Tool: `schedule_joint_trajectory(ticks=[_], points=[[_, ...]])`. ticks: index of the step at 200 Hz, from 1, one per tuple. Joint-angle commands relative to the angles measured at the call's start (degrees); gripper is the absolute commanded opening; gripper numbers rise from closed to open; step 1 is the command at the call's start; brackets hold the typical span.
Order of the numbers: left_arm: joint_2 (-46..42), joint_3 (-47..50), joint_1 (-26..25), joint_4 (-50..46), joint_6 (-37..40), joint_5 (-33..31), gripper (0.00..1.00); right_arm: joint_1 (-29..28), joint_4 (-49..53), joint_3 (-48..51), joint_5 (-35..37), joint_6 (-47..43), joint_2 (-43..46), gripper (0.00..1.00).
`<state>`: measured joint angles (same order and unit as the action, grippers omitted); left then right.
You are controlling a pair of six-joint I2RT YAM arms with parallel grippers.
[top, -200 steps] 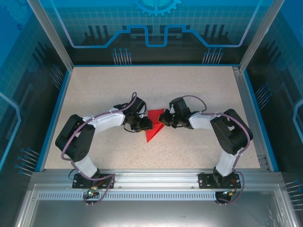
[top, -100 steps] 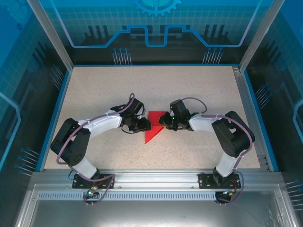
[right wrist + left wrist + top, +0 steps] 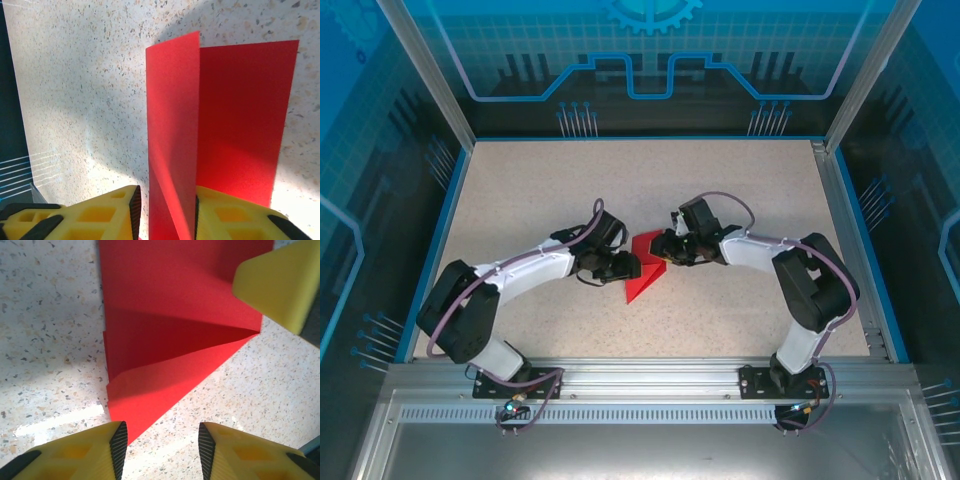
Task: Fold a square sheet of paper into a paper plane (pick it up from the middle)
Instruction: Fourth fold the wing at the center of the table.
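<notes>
Red paper sheet (image 3: 642, 275) lies partly folded at mid-counter (image 3: 520, 200), between the 2 arms, with its point toward the near edge. Left gripper (image 3: 161, 437): jaws part open, holding nothing, low over the counter. The sheet's lower folded corner sits just ahead of the gap between its 2 yellow fingers (image 3: 75, 452). The left wrist view shows layered folds, with 1 diagonal crease running out to the sheet's right corner. A yellow fingertip of the right gripper (image 3: 165, 212) is seen at the upper right of that view, over the sheet. Right gripper: jaws part open around 1 raised flap of the sheet, which stands upright between the pads. The rest of the sheet lies flat on the counter beside the flap.
</notes>
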<state>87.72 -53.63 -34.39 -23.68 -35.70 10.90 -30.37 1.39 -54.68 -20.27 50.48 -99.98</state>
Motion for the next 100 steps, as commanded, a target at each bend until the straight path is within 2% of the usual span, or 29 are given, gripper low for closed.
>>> schedule_joint_trajectory(ticks=[1,65,100], points=[[-3.0,1.8,-1.2,-0.4,-2.2,-4.3,0.47,1.3,3.4,-1.3,-2.9,-3.4,-1.0,0.33],[-6.4,3.5,-2.7,1.1,-3.9,-7.3,0.50,2.8,4.4,-2.0,-5.7,-5.8,-1.7,0.35],[-6.3,3.0,-4.8,0.3,-4.5,-11.2,0.53,3.4,5.5,-3.1,-6.8,-7.1,-1.8,0.36]])
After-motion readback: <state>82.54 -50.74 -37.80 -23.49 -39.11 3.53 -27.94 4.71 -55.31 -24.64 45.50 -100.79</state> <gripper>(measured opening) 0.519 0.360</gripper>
